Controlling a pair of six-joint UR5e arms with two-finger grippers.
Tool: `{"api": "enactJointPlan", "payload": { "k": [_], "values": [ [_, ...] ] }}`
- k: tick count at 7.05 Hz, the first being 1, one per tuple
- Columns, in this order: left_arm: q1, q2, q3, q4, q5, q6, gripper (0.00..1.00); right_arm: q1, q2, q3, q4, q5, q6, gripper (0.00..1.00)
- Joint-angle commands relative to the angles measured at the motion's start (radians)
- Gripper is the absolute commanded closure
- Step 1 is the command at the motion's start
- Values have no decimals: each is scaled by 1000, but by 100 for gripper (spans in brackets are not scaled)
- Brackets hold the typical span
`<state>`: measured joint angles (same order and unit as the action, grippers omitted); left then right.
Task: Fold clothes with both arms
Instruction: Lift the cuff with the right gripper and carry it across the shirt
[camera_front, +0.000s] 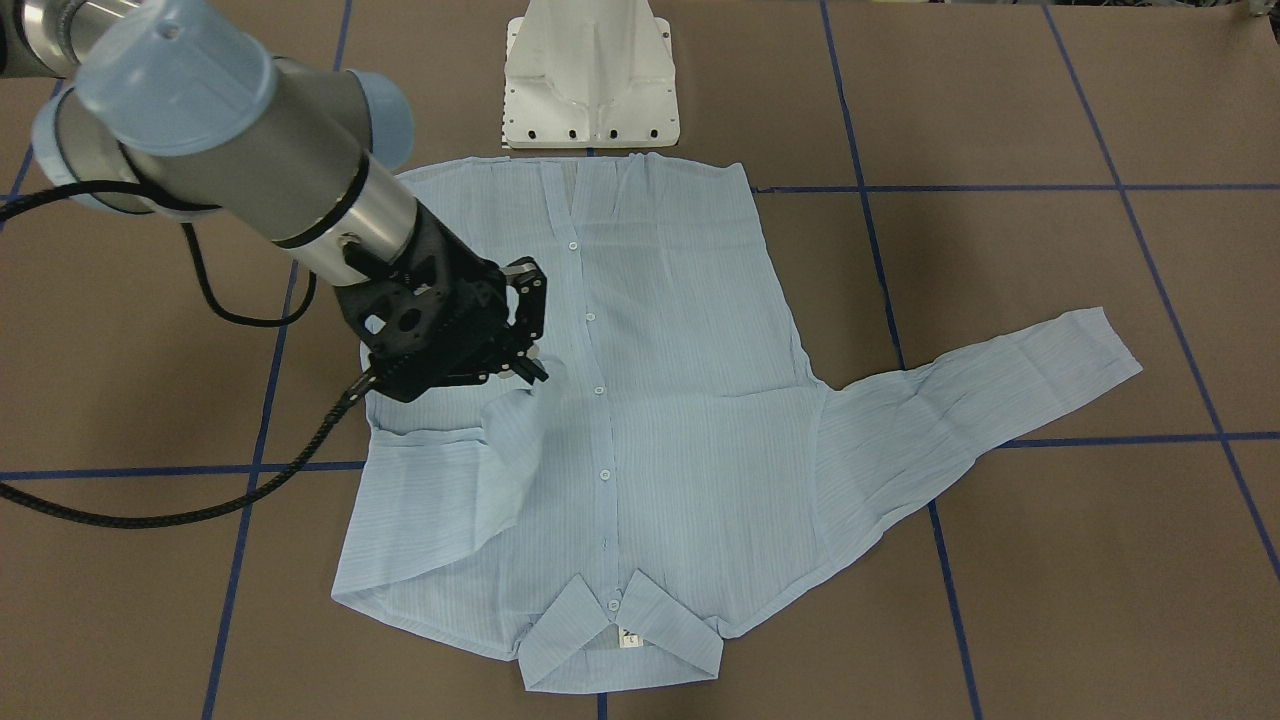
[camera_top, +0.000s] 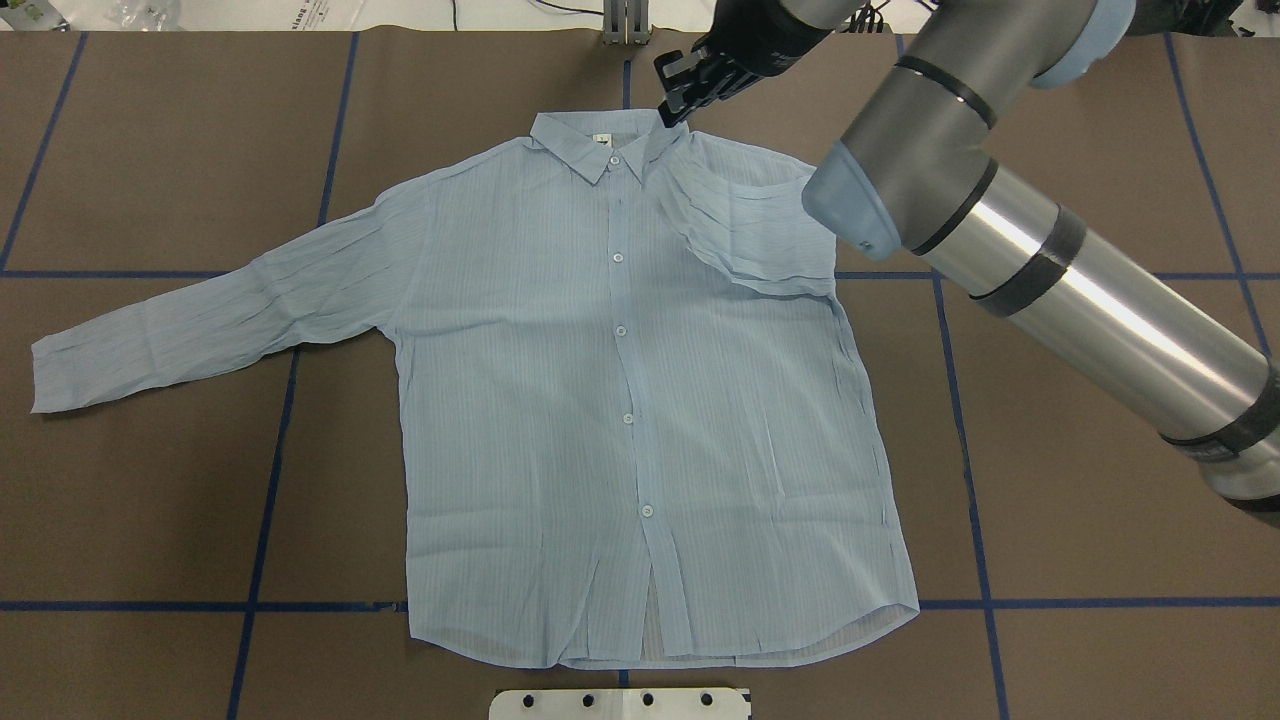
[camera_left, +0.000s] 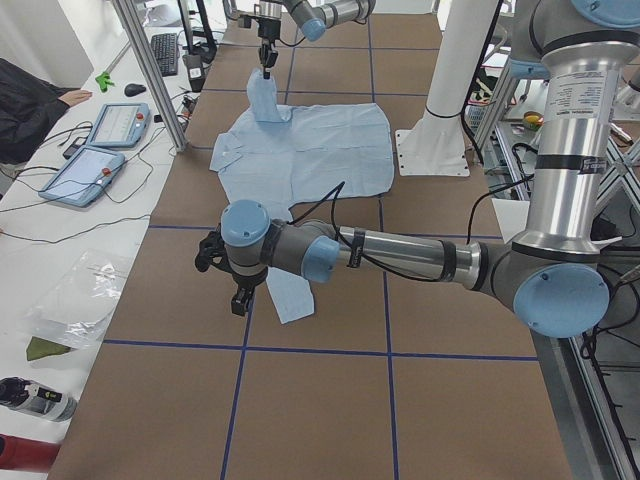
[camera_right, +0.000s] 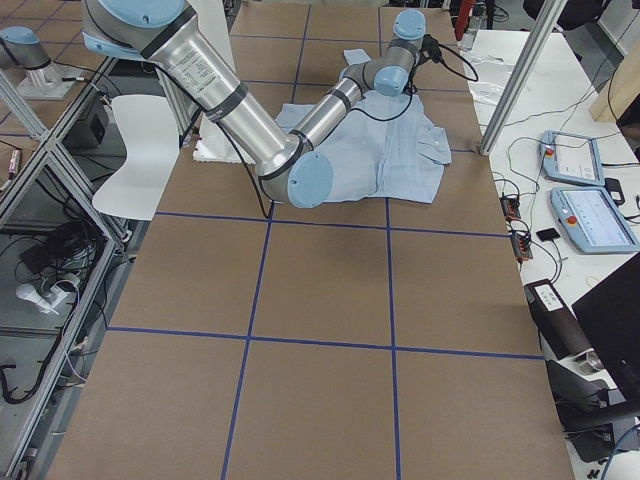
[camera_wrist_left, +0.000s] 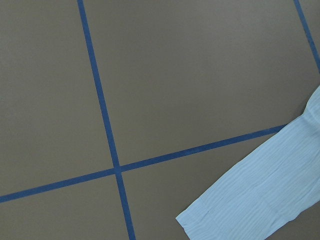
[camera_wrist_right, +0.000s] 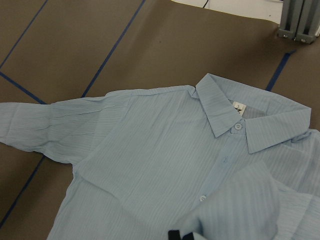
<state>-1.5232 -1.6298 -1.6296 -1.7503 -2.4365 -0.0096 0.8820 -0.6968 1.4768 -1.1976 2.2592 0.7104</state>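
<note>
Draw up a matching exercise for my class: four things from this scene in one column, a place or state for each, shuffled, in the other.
1 right gripper
2 left gripper
3 collar
4 pedestal base

A white, beside the shirt
B near the end of the outstretched sleeve
C shut on the folded-over sleeve
D has a white label inside

Pairs: 1-C, 2-B, 3-D, 4-A

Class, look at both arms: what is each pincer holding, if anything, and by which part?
The right pincer grips the shirt by one sleeve, raised over the front. The left pincer holds nothing.
</note>
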Motion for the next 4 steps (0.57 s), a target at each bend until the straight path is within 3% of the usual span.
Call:
{"api": "enactJointPlan", "payload": {
  "k": [1, 2, 4],
  "values": [
    [0, 2, 1, 0, 1, -4, 0, -82, 77, -97, 22, -81, 4, 100],
    [0, 4, 2, 0, 1, -4, 0, -104, 95, -175, 83, -101, 4, 100],
    [0, 1, 57, -53, -1, -6, 0, -179, 192, -342, 92, -198, 4, 100]
  ]
}}
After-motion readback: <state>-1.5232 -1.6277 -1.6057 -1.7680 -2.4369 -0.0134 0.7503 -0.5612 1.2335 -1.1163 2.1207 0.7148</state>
